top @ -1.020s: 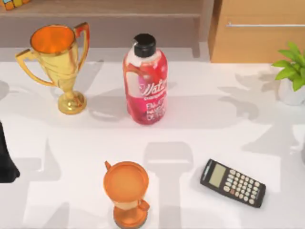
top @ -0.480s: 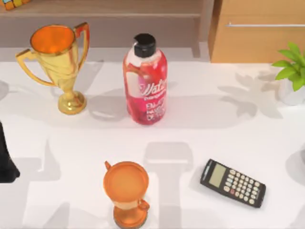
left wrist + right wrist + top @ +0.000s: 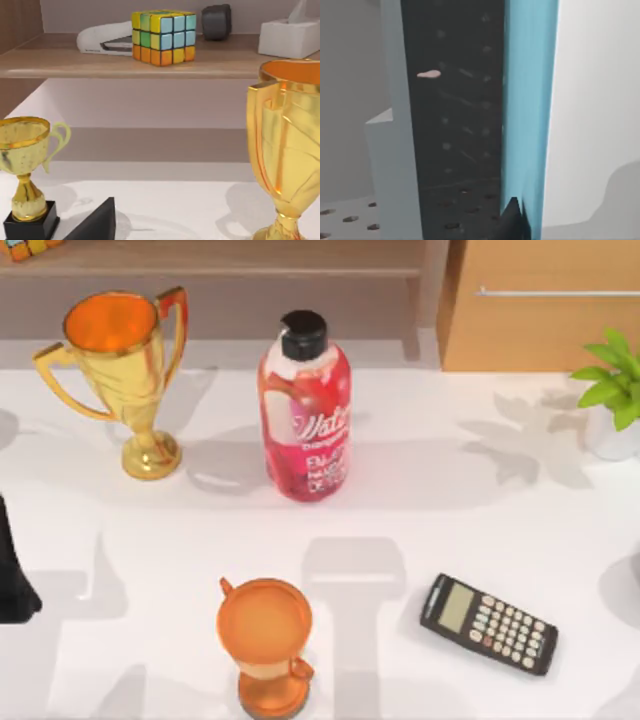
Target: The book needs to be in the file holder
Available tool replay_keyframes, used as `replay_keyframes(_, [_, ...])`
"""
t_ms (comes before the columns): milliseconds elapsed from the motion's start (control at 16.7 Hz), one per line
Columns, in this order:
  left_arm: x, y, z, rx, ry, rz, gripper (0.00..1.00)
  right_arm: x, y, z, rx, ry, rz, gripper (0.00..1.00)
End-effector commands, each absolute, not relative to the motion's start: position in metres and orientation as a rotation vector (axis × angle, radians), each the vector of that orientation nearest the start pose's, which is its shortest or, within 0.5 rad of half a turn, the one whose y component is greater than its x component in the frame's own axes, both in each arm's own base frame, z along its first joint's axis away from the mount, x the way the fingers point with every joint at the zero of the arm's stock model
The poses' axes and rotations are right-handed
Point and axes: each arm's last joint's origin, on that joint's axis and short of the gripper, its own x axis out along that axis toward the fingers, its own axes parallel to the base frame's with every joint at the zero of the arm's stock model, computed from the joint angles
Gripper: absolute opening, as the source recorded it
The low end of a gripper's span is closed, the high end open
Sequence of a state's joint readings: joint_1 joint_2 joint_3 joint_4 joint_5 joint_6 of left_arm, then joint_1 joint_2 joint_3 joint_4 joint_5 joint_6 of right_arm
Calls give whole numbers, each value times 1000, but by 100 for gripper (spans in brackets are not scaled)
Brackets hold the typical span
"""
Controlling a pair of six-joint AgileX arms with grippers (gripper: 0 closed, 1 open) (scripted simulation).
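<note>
In the right wrist view the book's pale blue side (image 3: 527, 110) stands upright and very close, running the height of the picture. Right beside it is a dark perforated wall of the file holder (image 3: 455, 125), with a grey upright edge and a grey holed base at its foot. A dark part of my right gripper (image 3: 512, 222) shows at the foot of the blue side, touching it; its grip is hidden. My left arm is parked over the table's left side.
On the table stand a gold trophy (image 3: 125, 370), a red bottle (image 3: 305, 410), an orange cup (image 3: 265, 640), a black calculator (image 3: 488, 623) and a plant (image 3: 612, 390). A black shape (image 3: 12, 575) sits at the left edge.
Shadows at the table's right edge have shifted slightly. Nothing on the table has moved.
</note>
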State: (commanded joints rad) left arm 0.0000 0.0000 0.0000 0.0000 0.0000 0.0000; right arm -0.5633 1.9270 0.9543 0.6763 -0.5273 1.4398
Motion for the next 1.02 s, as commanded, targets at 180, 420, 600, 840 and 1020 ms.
replay_keyframes(180, [106, -1, 160, 0, 0, 0, 100, 354, -194, 153, 1567, 201, -192, 0])
replay_keyframes(420, [106, -1, 160, 0, 0, 0, 100, 373, -193, 147, 1570, 206, -197, 0])
replay_keyframes(600, [106, -1, 160, 0, 0, 0, 100, 375, -193, 146, 1571, 207, -199, 0])
replay_keyframes(840, [106, -1, 160, 0, 0, 0, 100, 375, -193, 146, 1571, 207, -199, 23])
replay_keyframes(1020, [106, -1, 160, 0, 0, 0, 100, 375, -193, 146, 1571, 207, -199, 45])
